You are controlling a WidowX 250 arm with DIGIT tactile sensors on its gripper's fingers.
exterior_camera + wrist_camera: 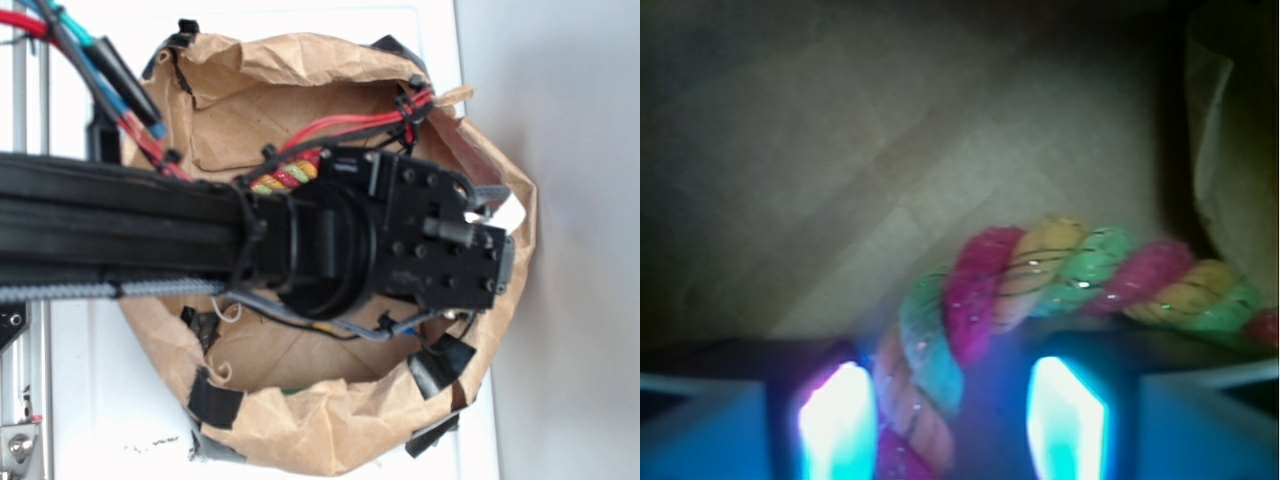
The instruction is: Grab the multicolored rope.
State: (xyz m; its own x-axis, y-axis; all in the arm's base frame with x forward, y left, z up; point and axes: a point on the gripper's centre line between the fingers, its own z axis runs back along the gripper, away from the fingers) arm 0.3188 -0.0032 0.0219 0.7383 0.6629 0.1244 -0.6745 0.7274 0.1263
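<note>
arm: black WidowX arm (120, 225) reaching from 9 o'clock, horiz.
gripper: black gripper (952, 415) w/ fingers (837, 420) parted, spread wide.

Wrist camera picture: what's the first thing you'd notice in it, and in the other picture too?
The bright twisted multicolored rope jumps out, curving across the brown paper and down between the gripper's two glowing fingers. In the exterior view, the big black robot arm reaches over a crumpled paper bag, hiding most of the rope.
</note>
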